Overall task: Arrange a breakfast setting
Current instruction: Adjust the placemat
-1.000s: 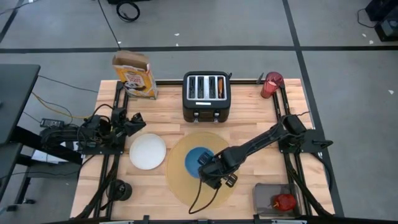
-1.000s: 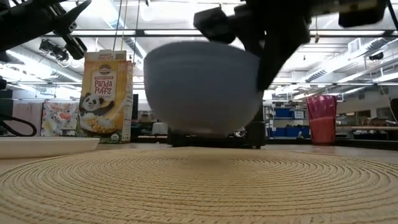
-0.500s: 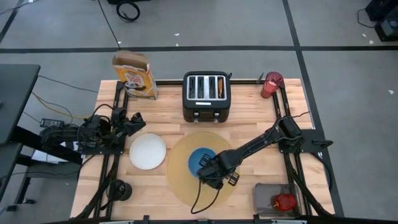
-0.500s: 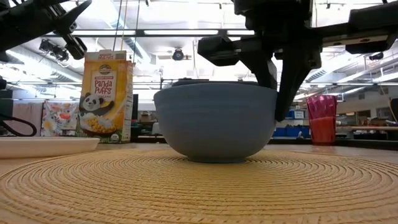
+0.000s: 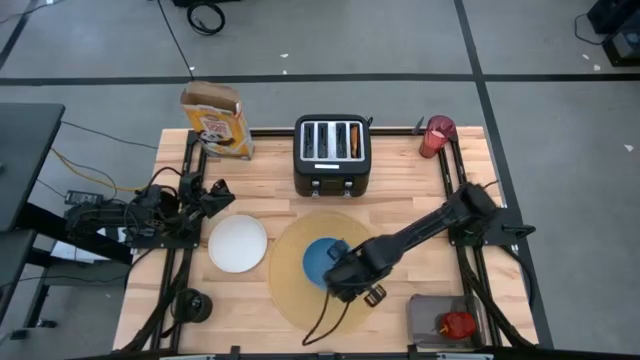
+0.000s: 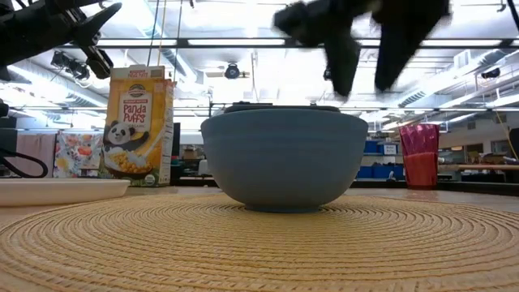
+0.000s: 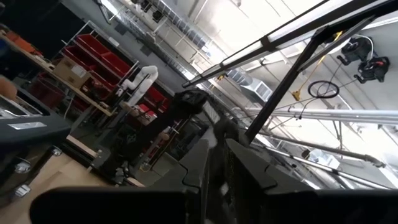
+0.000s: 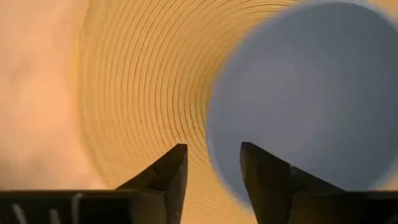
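1. The large round tan placemat (image 5: 322, 268), woven in concentric ribbed coils, lies flat on the pale wooden table (image 5: 400, 190) in front of the black four-slot toaster (image 5: 332, 153).
2. The small blue bowl (image 6: 283, 158), smooth, matte and rounded, sits upright on the placemat near its middle; no contents are visible in it.
3. The right gripper (image 6: 366, 69) hangs just above the bowl's rim with its fingers (image 8: 171, 177) parted and nothing between them, clear of the bowl.
4. The small white plate (image 5: 237, 243), a shallow smooth disc, rests bare on the wood just beside the placemat.
5. The translucent red cup (image 6: 419, 156) stands upright at a far table corner.
6. The red bell pepper lies in a grey tray (image 5: 425, 322) at the near corner.
7. The left gripper (image 5: 215, 192) waits beside the tall yellow-and-brown cereal box (image 6: 139, 126); its fingers are slightly parted.
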Action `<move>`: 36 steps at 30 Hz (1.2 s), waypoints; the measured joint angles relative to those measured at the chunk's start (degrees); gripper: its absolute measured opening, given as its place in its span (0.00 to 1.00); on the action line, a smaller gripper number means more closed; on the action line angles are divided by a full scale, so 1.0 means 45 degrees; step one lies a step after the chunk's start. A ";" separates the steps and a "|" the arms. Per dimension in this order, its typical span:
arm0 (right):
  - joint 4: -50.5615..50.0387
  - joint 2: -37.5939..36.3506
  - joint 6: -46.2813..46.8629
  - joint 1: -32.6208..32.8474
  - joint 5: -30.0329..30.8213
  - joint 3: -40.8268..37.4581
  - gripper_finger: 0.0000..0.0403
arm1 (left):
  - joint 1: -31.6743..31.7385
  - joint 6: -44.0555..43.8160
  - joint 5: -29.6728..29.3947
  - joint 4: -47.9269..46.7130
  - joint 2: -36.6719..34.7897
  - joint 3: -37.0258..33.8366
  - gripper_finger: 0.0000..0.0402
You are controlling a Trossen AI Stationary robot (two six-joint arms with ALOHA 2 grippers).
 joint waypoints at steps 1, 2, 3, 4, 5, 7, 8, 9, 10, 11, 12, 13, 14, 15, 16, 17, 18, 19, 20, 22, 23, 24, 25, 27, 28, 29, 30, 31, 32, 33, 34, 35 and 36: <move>-0.0273 -0.0378 0.1476 0.0046 0.0000 0.0005 0.41 | 0.0004 -0.0041 -0.0013 0.0004 0.0000 0.0000 0.14; -0.0341 -0.0772 0.2899 0.0086 0.0000 -0.0097 0.41 | 0.0005 -0.0052 -0.0010 0.0001 -0.0005 0.0000 0.14; -0.0207 -0.1177 0.4073 0.0180 0.0036 -0.0327 0.42 | 0.0005 -0.0049 -0.0010 0.0000 -0.0002 0.0000 0.14; 0.0047 -0.1533 0.4996 0.0311 0.0167 -0.0701 0.42 | 0.0005 -0.0032 -0.0015 0.0009 -0.0005 0.0000 0.14; 0.0331 -0.1833 0.5767 0.0494 0.0320 -0.1132 0.42 | 0.0005 0.0005 -0.0018 0.0024 -0.0004 0.0000 0.14; 0.1409 -0.2265 0.6835 0.0944 0.0923 -0.2281 0.41 | 0.0003 0.0007 -0.0122 0.0152 0.0000 0.0000 0.14; 0.2077 -0.2395 0.7182 0.1135 0.1084 -0.2933 0.41 | 0.0004 -0.0002 -0.0183 0.0301 0.0000 0.0000 0.14; 0.2707 -0.2459 0.7421 0.1279 0.1097 -0.3583 0.41 | 0.0005 -0.0061 -0.0214 0.0533 0.0000 0.0000 0.14; 0.3350 -0.2474 0.7701 0.1380 0.1053 -0.4181 0.41 | 0.0005 -0.0201 -0.0218 0.0895 0.0000 0.0000 0.14; 0.3989 -0.2465 0.8022 0.1457 0.1006 -0.4744 0.41 | 0.0000 -0.0417 -0.0197 0.1424 0.0000 0.0000 0.14; 0.4477 -0.2426 0.8277 0.1493 0.0997 -0.5238 0.41 | 0.0000 -0.0607 -0.0058 0.2102 0.0000 0.0000 0.14; 0.4905 -0.2372 0.8547 0.1496 0.0949 -0.5643 0.41 | -0.0003 -0.0649 0.0190 0.2882 0.0000 0.0000 0.14; 0.5224 -0.2321 0.8742 0.1488 0.0911 -0.5960 0.41 | -0.0037 -0.0606 0.0447 0.3721 0.0000 0.0000 0.14; 0.5529 -0.2304 0.8836 0.1458 0.0888 -0.6275 0.41 | -0.0107 -0.0433 0.0645 0.4539 0.0000 0.0000 0.14; 0.5940 -0.2312 0.8910 0.1396 0.0794 -0.6608 0.41 | -0.0192 -0.0211 0.0753 0.5375 -0.0005 0.0000 0.14; 0.6403 -0.2323 0.8946 0.1323 0.0748 -0.6929 0.40 | -0.0300 0.0084 0.0787 0.6038 -0.0005 0.0000 0.14; 0.6770 -0.2323 0.8958 0.1240 0.0633 -0.7232 0.40 | -0.0411 0.0380 0.0792 0.6575 -0.0005 0.0000 0.14; 0.7001 -0.2323 0.8953 0.1158 0.0472 -0.7487 0.40 | -0.0521 0.0629 0.0801 0.6928 -0.0005 0.0040 0.14; 0.7151 -0.2323 0.8933 0.1082 0.0368 -0.7688 0.40 | -0.0657 0.0773 0.0799 0.6834 -0.0005 0.0215 0.14; 0.7739 -0.2323 0.8881 0.0918 0.0292 -0.8134 0.39 | -0.0983 0.1221 0.0809 0.6315 0.0042 0.0770 0.14; 0.7945 -0.2323 0.8898 0.0836 0.0296 -0.8359 0.39 | -0.1154 0.1468 0.0827 0.5825 0.0175 0.1156 0.14; 0.7984 -0.2323 0.8910 0.0748 0.0280 -0.8528 0.39 | -0.1330 0.1738 0.0831 0.5203 0.0338 0.1528 0.14; 0.7979 -0.2323 0.8902 0.0659 0.0247 -0.8640 0.39 | -0.1501 0.1998 0.0827 0.4538 0.0575 0.1907 0.14; 0.8226 -0.2328 0.8821 0.0471 0.0154 -0.8889 0.39 | -0.1814 0.2427 0.0826 0.3278 0.1183 0.2737 0.14; 0.8261 -0.2328 0.8807 0.0371 0.0147 -0.9058 0.39 | -0.1946 0.2653 0.0826 0.2790 0.1524 0.3112 0.14; 0.8262 -0.2332 0.8783 0.0274 0.0148 -0.9189 0.39 | -0.2062 0.2745 0.0826 0.2346 0.1888 0.3456 0.14; 0.8303 -0.2357 0.8783 0.0171 0.0098 -0.9223 0.39 | -0.2160 0.2786 0.0826 0.1971 0.2260 0.3740 0.14; 0.8331 -0.2362 0.8733 0.0064 0.0048 -0.9285 0.39 | -0.2248 0.2783 0.0826 0.1612 0.2676 0.4004 0.14; 0.8337 -0.2372 0.8601 -0.0033 0.0012 -0.9302 0.39 | -0.2327 0.2783 0.0826 0.1285 0.3042 0.4211 0.14; 0.8342 -0.2372 0.8468 -0.0121 0.0005 -0.9306 0.39 | -0.2416 0.2772 0.0826 0.0949 0.3396 0.4379 0.14; 0.8342 -0.2372 0.8336 -0.0220 0.0005 -0.9306 0.39 | -0.2526 0.2670 0.0869 0.0678 0.3747 0.4519 0.14; 0.8342 -0.2372 0.8220 -0.0311 0.0005 -0.9306 0.39 | -0.2633 0.2497 0.1007 0.0421 0.4050 0.4585 0.14; 0.8339 -0.2372 0.8170 -0.0404 0.0003 -0.9306 0.39 | -0.2757 0.2179 0.1176 0.0182 0.4342 0.4585 0.14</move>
